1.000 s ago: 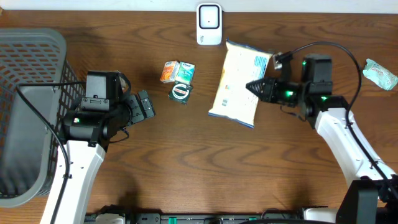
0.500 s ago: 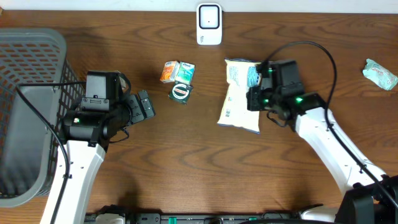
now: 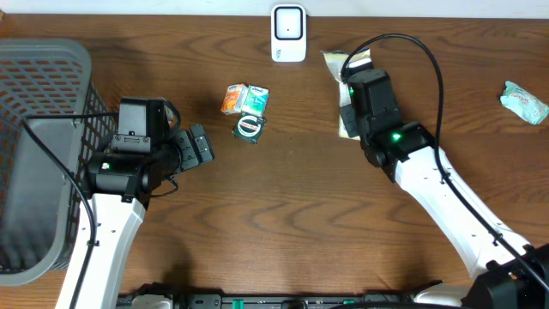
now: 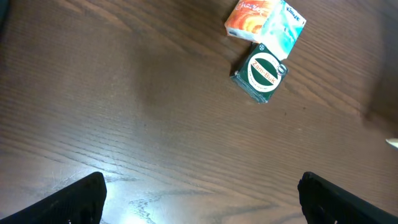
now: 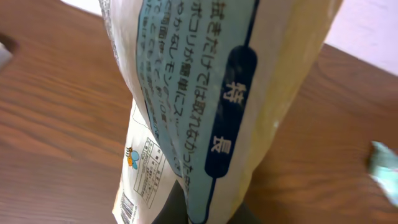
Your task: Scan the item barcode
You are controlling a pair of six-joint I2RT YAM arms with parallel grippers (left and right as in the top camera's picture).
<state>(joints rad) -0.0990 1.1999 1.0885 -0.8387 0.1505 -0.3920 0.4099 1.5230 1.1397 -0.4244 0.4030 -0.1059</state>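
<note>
the pouch (image 5: pixel 205 93) is gripped by the right tool (image 5: pixel 202 214), whose jaws are pinched tight on one edge of it. it is held upright near the far edge of the surface (image 3: pixel 283 223), just right of the white scanner (image 3: pixel 288 34), and from overhead is largely hidden under the arm. a barcode (image 5: pixel 127 214) is seen on its printed side. the left tool (image 3: pixel 199 146) is spread wide and nothing is held in it; it is seen near the grey basket (image 3: pixel 43 94) at the left edge, apart from three small packets (image 3: pixel 255 99).
</note>
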